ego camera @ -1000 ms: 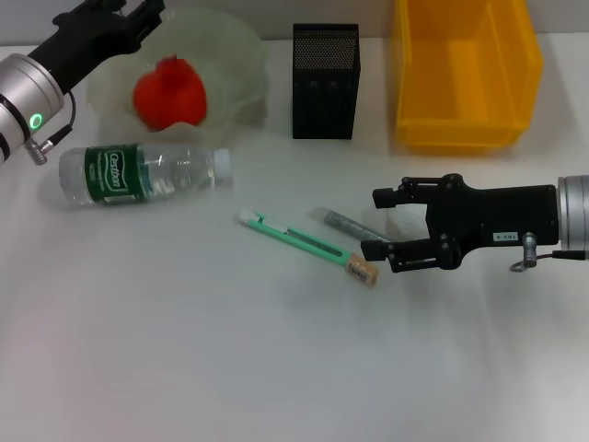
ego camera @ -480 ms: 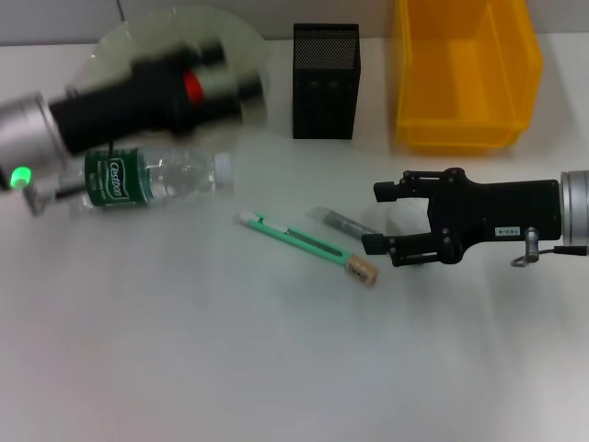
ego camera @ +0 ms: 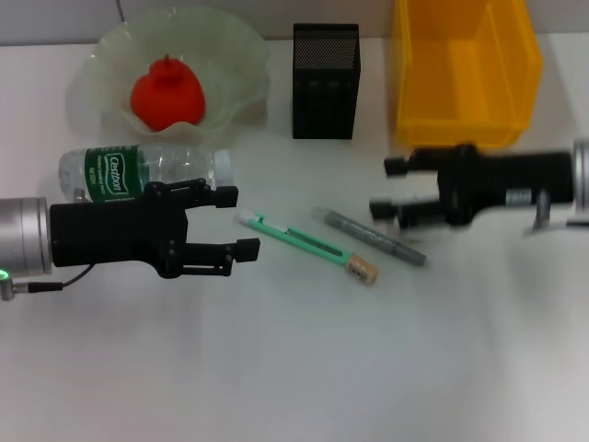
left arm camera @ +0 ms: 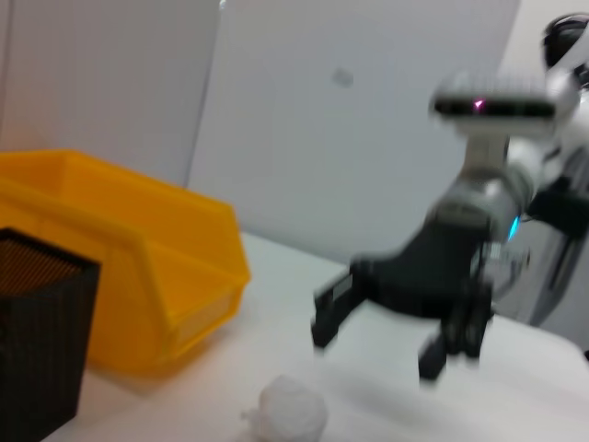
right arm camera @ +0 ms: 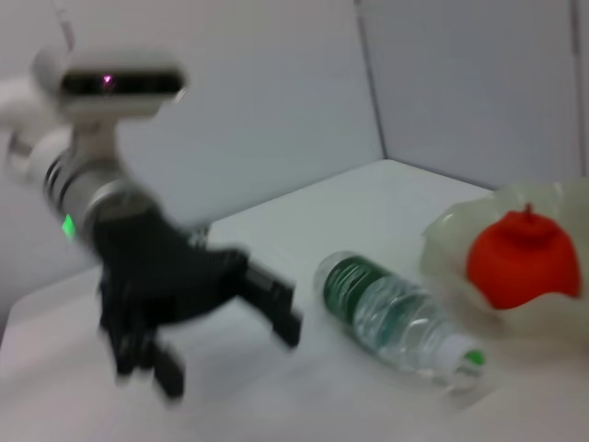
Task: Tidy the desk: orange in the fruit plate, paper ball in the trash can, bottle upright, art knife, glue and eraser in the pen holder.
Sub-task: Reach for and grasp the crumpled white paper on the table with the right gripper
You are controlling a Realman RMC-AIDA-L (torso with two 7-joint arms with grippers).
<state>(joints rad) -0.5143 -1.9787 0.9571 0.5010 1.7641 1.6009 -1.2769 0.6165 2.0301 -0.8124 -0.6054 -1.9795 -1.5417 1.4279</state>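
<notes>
Red-orange round orange [ego camera: 167, 93] sits in wavy pale-green glass fruit plate [ego camera: 235, 64]; clear green-labelled bottle [ego camera: 143, 170] lying flat, mint knife [ego camera: 294, 239], grey glue stick [ego camera: 373, 237], tan eraser [ego camera: 362, 271] left on table; left gripper [ego camera: 230, 224] fingers spread empty, right gripper [ego camera: 386, 189] fingers spread, contents unclear.

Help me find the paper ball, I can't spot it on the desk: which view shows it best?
The left wrist view: the paper ball lies on the table beside the trash can. The head view shows it only partly, under the right gripper, and the right wrist view does not show it.

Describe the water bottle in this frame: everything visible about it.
The bottle is clear plastic with a dark green label bearing white print and a white cap. It lies on its side on the white desk, cap pointing toward the pen holder, just in front of the fruit plate. The open left gripper hovers beside it, near the cap end; nothing grips it. The right wrist view shows water inside.
</notes>
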